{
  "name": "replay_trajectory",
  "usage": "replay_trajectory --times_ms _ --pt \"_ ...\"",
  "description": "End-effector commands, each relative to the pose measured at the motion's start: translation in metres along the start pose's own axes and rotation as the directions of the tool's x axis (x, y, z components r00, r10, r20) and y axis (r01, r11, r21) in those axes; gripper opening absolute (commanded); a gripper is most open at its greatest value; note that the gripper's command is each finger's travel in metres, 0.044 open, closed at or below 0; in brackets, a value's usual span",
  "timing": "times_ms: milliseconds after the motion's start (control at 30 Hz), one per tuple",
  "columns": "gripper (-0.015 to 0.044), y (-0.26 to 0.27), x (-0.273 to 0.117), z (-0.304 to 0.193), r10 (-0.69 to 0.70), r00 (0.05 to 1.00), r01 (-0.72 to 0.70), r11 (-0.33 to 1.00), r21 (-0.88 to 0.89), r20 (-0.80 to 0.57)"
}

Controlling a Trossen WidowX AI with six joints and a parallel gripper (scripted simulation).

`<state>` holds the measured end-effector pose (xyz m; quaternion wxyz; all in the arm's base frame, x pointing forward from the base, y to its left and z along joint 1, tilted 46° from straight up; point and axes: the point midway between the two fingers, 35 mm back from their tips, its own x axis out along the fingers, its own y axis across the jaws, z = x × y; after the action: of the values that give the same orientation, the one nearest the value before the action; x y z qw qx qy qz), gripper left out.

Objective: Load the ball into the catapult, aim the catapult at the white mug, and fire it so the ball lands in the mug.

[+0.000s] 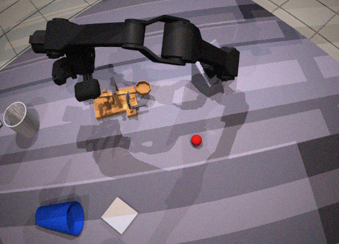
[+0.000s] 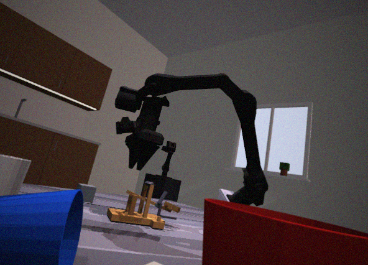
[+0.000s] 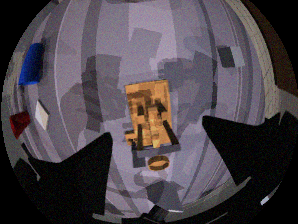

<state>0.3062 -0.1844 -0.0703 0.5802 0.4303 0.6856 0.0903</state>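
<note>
The red ball lies on the table, right of and nearer than the catapult in the top view. The orange catapult stands upright, its round cup empty beyond one end of the base. A grey piece stands by the throwing arm. The pale white mug stands upright, left of the catapult in the top view. My gripper is open and empty, above the catapult; its fingertips are hidden in the top view.
A blue cup lies on its side. A white tile lies near it. A large red object fills the exterior view's right foreground. A grey block stands at the back.
</note>
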Motion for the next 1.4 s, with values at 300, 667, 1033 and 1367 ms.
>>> replay_trajectory --times_ms 300,667,1033,1367 --pt "0.0387 0.010 -0.030 -0.006 0.003 1.000 -0.003 1.000 -0.002 -0.016" --pt "0.0300 0.142 -0.008 -0.087 -0.020 1.000 0.020 0.983 -0.183 -0.001" --pt "0.0300 0.199 0.046 -0.212 0.008 1.000 -0.017 0.922 -0.387 -0.025" --pt "0.0300 0.200 0.061 -0.246 0.020 0.999 -0.035 0.900 -0.435 -0.040"
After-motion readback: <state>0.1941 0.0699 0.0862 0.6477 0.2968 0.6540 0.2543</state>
